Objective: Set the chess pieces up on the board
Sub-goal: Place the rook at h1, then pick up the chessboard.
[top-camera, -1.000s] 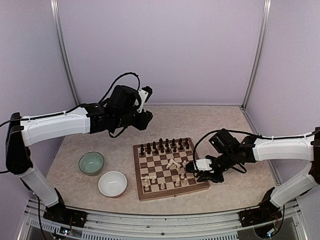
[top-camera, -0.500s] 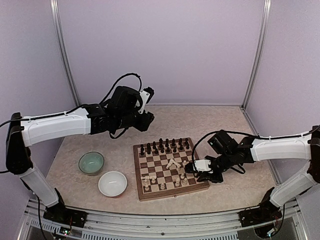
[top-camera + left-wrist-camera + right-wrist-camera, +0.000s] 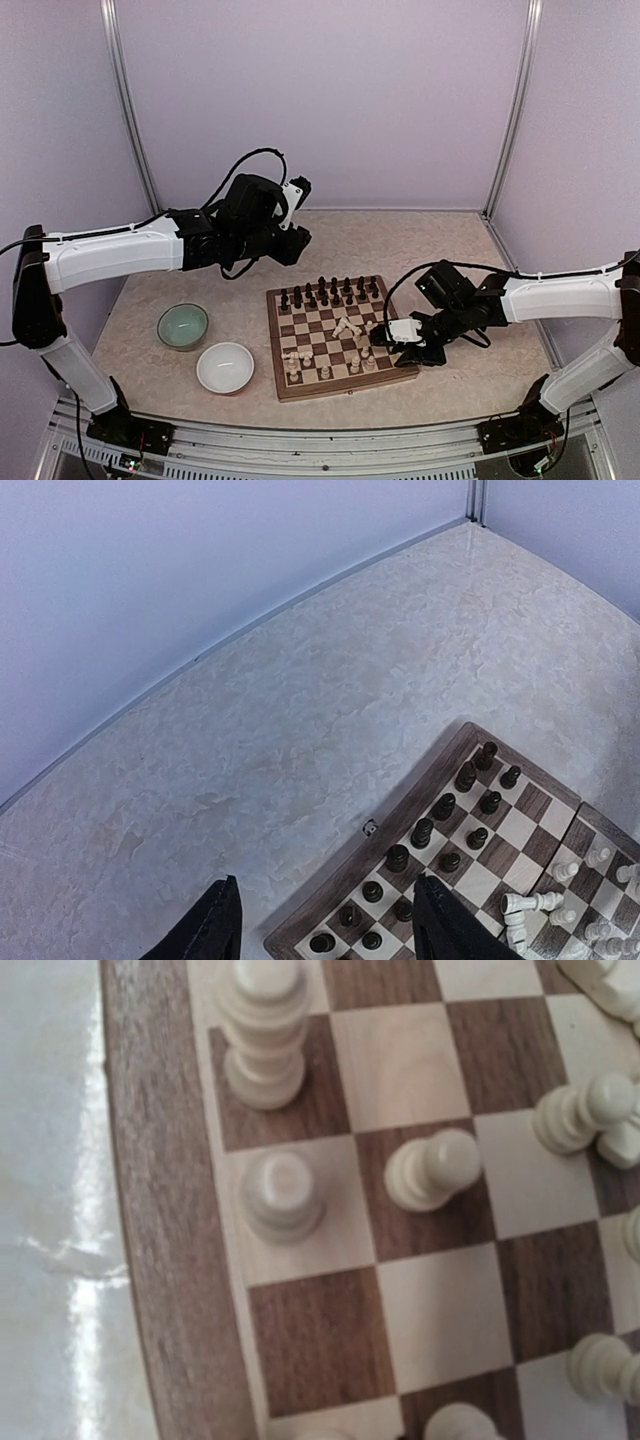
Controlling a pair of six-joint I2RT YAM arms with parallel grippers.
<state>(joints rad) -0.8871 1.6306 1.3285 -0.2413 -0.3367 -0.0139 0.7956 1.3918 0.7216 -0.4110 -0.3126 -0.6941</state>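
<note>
The board (image 3: 340, 337) sits mid-tabletop (image 3: 440, 250), turned a bit off square. There's bare surface at its 12 and 3 o'clock, and a green bowl (image 3: 183, 325) and white bowl (image 3: 225, 366) out around 9. Dark pieces (image 3: 330, 292) stand upright in two rows along the far edge. Cream pieces (image 3: 350, 330) are scattered, a few tipped over mid-board. The left pincer (image 3: 325, 930) hangs high at 11 o'clock, fingers spread apart. The right pincer (image 3: 385, 337) is low at the board's 3 o'clock edge, forearm near level. Can't tell if it's open.

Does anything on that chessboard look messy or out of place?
Yes. On the board, the dark pieces stand in two tidy rows along the far edge, but the cream pieces are jumbled in the middle, and at least one cream piece lies toppled on its side.
</note>
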